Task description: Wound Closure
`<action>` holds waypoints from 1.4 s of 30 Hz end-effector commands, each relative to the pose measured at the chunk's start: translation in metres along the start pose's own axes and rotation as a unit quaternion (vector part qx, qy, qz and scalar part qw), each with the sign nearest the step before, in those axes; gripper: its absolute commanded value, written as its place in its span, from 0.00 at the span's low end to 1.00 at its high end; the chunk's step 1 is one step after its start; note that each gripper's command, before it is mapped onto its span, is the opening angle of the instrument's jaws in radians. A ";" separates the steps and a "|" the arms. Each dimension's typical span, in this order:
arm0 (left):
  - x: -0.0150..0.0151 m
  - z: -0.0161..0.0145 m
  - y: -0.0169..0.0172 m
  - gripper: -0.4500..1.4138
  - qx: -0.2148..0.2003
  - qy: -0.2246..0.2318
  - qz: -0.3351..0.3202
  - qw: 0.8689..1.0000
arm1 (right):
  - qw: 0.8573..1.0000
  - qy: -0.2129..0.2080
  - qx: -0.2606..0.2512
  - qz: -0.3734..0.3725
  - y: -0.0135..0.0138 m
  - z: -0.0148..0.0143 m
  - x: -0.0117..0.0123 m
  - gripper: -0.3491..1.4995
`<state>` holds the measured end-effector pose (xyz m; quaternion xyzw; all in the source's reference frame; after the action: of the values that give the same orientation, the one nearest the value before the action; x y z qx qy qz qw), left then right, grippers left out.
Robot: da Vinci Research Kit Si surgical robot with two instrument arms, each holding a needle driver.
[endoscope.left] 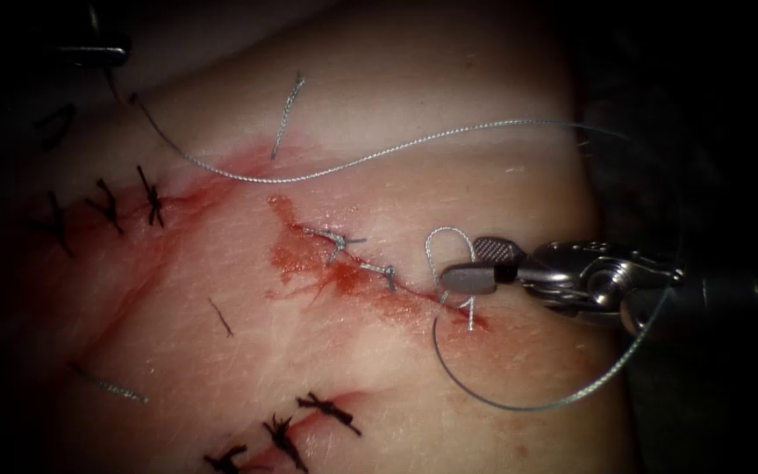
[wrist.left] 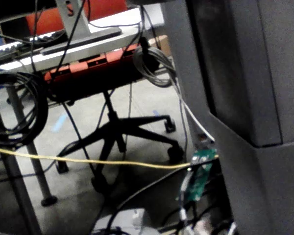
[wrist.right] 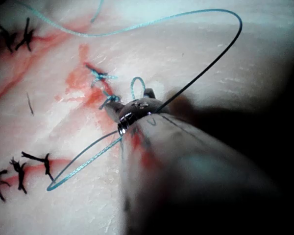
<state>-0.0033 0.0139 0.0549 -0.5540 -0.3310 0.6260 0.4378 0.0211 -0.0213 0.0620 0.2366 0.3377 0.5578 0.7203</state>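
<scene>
The pale tissue (endoscope.left: 221,369) carries red fluid (endoscope.left: 326,263) along the cut (endoscope.left: 370,268). The right tool (endoscope.left: 475,263), jaws apart, holds nothing beside a small thread (endoscope.left: 353,162) loop. I see part of the needle in the left tool's jaws. The slack thread may catch on the jaws.

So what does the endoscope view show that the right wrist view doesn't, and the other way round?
Endoscope view: the right tool side on, jaws open and empty, plus a dark shape, likely the left tool, at the thread's far end. Right wrist view: the thread curving past that tool's shaft from behind. Both: the cut with red fluid, pale stitches and a small thread loop. The needle shows in part at the thread's far end, in the endoscope view.
</scene>
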 end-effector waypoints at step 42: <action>-0.0032 0.0030 -0.0004 0.00 -0.061 -0.063 -0.002 0.996 | 0.846 0.000 0.077 -0.528 0.0017 0.0003 0.0057 0.88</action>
<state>-0.0058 0.0114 0.0566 -0.5387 -0.3971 0.6377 0.3815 0.0204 -0.0151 0.0619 0.0776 0.4535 0.0646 0.8855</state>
